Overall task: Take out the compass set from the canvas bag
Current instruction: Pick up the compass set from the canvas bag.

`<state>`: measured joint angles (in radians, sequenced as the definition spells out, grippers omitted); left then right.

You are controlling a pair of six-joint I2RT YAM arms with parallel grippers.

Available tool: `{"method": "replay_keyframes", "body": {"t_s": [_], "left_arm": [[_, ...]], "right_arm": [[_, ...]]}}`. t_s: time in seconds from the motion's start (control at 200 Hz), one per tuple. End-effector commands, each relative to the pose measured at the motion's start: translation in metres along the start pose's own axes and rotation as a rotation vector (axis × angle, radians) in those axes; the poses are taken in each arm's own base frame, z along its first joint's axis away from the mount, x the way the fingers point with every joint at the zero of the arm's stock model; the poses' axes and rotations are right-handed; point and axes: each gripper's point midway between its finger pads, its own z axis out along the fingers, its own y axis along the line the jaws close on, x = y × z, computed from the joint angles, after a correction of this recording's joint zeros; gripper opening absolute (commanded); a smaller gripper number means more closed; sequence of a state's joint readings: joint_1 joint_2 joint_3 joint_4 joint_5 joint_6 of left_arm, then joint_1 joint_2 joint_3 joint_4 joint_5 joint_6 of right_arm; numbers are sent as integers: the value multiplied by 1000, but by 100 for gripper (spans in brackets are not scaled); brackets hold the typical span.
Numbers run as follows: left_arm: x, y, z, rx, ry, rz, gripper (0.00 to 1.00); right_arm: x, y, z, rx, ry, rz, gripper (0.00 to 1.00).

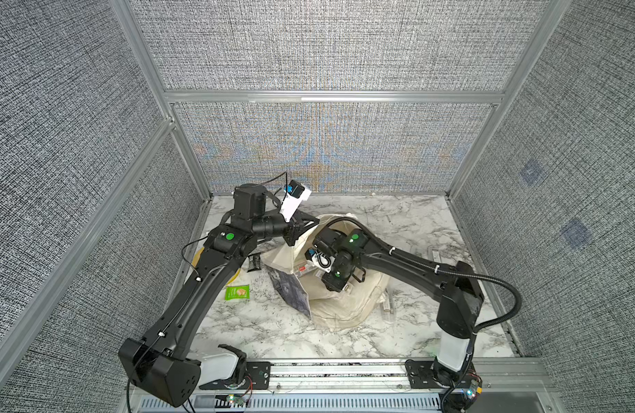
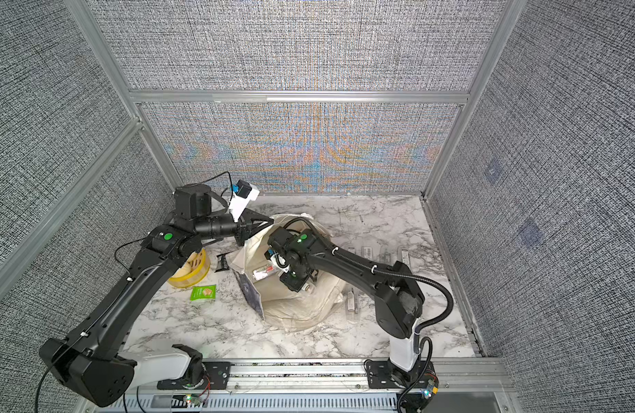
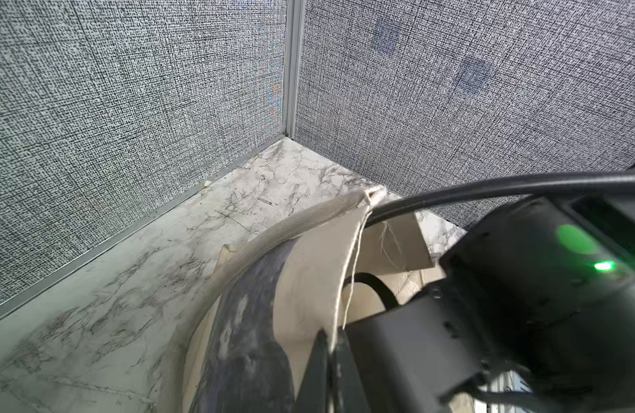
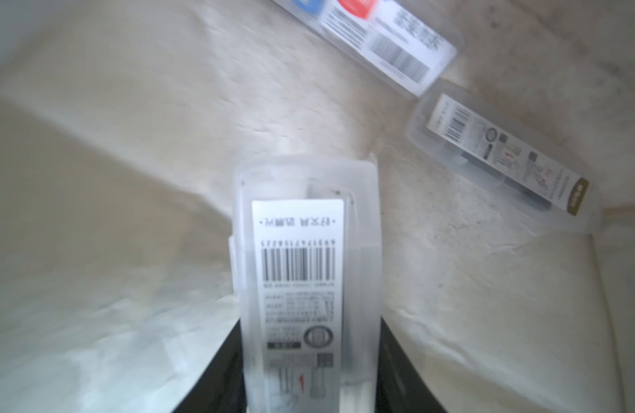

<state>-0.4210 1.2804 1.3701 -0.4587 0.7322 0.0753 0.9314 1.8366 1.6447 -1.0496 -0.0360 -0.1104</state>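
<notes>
The cream canvas bag (image 1: pixel 344 300) (image 2: pixel 301 304) sits mid-table with its mouth held open. My left gripper (image 1: pixel 310 223) (image 3: pixel 332 336) is shut on the bag's rim (image 3: pixel 308 271), pinching the fabric and holding it up. My right arm's wrist (image 1: pixel 339 264) reaches down into the bag. In the right wrist view, my right gripper (image 4: pixel 308 318) is shut on a clear plastic case with a barcode label, the compass set (image 4: pixel 305 250), above the bag's cream lining (image 4: pixel 130 107). Two more clear cases (image 4: pixel 380 39) (image 4: pixel 502 161) lie inside the bag.
A yellow roll (image 2: pixel 189 271), a green packet (image 1: pixel 237 292) and a small black item (image 1: pixel 253 262) lie left of the bag. Several clear cases (image 2: pixel 376 254) (image 2: pixel 351 300) lie on the marble table to its right. Grey walls close in three sides.
</notes>
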Motion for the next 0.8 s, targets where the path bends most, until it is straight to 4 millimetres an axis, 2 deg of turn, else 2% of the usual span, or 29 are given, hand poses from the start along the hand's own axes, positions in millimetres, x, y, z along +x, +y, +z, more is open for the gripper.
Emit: {"method": "replay_keyframes", "body": {"t_s": [0.0,0.26,0.415,0.52,0.6,0.675,0.72,0.795], "left_arm": [[-6,1,0,-3,-19,32,0],[-6,2,0,-5,-18,31,0],[-6,2,0,-4,-18,31,0],[-7,1,0,-2,-21,34,0],[-8,0,-2,-3,-24,37,0],[-9,-2,-3,-2,-27,40,0],[-9,-3,-4,1,-29,42,0],[-9,-3,-4,4,-31,42,0]], "right_arm": [[2,17,-20,-52,-24,-41,40],[21,40,-64,-71,-43,-67,40],[31,60,-119,-108,-156,-53,39],[47,62,-162,-110,-261,2,38],[65,46,-194,-44,-372,91,38],[89,15,-216,60,-465,229,37],[107,-6,-219,115,-481,327,37],[137,-37,-215,193,-472,487,36]]}}
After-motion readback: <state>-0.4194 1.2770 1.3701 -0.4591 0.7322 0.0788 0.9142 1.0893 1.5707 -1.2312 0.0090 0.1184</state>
